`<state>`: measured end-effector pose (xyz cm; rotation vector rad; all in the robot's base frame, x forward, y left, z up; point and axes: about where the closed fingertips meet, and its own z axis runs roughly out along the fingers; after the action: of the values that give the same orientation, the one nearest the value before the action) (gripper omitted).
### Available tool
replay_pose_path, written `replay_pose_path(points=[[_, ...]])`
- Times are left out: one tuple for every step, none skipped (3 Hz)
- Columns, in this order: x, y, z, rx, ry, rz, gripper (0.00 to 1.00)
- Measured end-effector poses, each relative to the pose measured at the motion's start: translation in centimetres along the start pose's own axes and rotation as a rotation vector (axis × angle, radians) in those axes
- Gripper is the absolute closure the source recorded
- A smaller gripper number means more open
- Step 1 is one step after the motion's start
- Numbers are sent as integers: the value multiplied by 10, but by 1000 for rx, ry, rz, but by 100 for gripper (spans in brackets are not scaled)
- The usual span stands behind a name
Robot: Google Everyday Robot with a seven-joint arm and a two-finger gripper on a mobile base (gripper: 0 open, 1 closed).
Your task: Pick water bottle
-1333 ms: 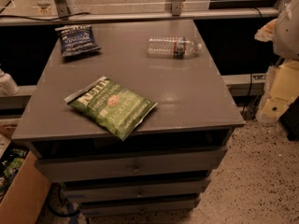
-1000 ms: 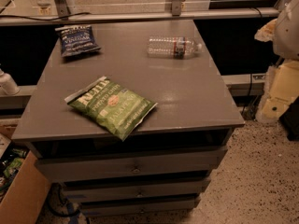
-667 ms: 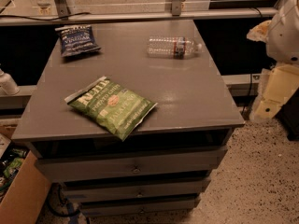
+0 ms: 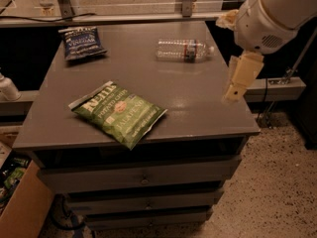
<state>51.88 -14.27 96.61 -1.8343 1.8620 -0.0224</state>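
— Where is the gripper [image 4: 238, 79], and is it spread or pressed together?
— It hangs pointing down over the right edge of the table [image 4: 198, 108], touching nothing. It is spread wide.
— And the water bottle [image 4: 183, 49]?
— It lies on its side at the table's back right, white cap toward the right, apart from the gripper.
— Anything else?
— A green chip bag [image 4: 120, 113] lies near the front, and a blue chip bag [image 4: 80, 42] at the back left.

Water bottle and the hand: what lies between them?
Nothing: bare tabletop separates the water bottle from the hand at its right edge, in the camera view.
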Motion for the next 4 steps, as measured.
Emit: replay_pose_path(points=[[-26,-38,29,4,-56,-48,0],[-50,-79,57,14,-100,-75,0],[-48,-79,57,22,-97,-76,0],[-42,-98,66,75,-89,-65,0]])
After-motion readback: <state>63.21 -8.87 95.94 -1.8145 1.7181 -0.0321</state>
